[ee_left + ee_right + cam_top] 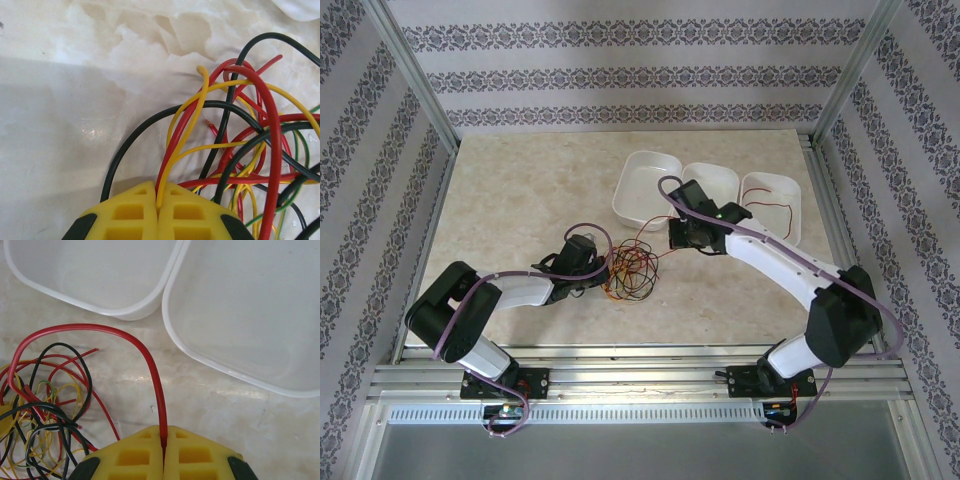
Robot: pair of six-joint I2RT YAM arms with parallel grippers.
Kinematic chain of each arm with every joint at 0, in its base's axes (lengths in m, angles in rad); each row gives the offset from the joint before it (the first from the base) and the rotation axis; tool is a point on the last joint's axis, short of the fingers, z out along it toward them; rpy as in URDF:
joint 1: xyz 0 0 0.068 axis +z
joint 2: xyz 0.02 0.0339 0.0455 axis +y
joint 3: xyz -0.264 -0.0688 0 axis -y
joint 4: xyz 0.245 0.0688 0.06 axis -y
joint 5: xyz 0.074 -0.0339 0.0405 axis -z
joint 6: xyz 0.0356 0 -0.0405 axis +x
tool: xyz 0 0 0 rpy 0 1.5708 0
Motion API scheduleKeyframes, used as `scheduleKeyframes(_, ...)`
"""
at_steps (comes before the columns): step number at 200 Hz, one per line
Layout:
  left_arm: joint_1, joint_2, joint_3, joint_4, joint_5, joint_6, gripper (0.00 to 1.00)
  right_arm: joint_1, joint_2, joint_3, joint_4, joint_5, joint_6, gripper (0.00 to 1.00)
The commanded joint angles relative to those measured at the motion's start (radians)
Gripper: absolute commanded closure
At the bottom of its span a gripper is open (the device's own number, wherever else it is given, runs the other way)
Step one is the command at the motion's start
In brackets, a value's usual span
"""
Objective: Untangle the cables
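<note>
The cables [632, 270] lie as one loose knot of red, yellow and dark wires on the table [520, 190], just below the middle of the top view, between the two arms. They look very light and thin, and springy rather than limp: the loops hold their curve and stand up off the surface. I judge that a pull on one strand will drag the whole bundle along unless something holds the rest back. The insulation seems smooth, so a grip should pinch one wire squarely between the pads, near a free end or on an outer loop, not in the dense crossing.

The left claw [158, 200] is closed on a yellow wire [192, 120], which rises from the seam between its pads toward the upper middle of the left wrist view. A red strand runs into the same seam beside it; I cannot tell whether it is pinched too. The left arm lies low, reaching rightward to the left edge of the knot. The right claw [164, 440] is shut on a single red wire [150, 357], which arches up and left, then drops into the tangle at the lower left of the right wrist view. The right arm bends leftward, its wrist near the lower edge of the white trays [645, 190]; a loose red wire [767, 206] lies in the rightmost tray [798, 215]
</note>
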Motion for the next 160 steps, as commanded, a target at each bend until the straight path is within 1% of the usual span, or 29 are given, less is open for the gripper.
scheduleKeyframes(1, -0.007, -0.009, 0.011, -0.037, -0.034, -0.017, 1.00, -0.001, -0.065, -0.012, -0.036, 0.095, -0.021, 1.00)
scheduleKeyframes(45, -0.006, -0.029, -0.004, -0.040, -0.059, -0.019, 1.00, -0.018, -0.123, -0.015, -0.046, 0.124, -0.024, 1.00)
scheduleKeyframes(104, -0.006, -0.030, -0.002, -0.042, -0.063, -0.009, 1.00, -0.023, -0.185, 0.007, -0.062, 0.144, -0.047, 1.00)
scheduleKeyframes(160, -0.006, -0.030, -0.007, -0.045, -0.073, -0.005, 1.00, -0.022, -0.223, 0.045, -0.081, 0.132, -0.056, 1.00)
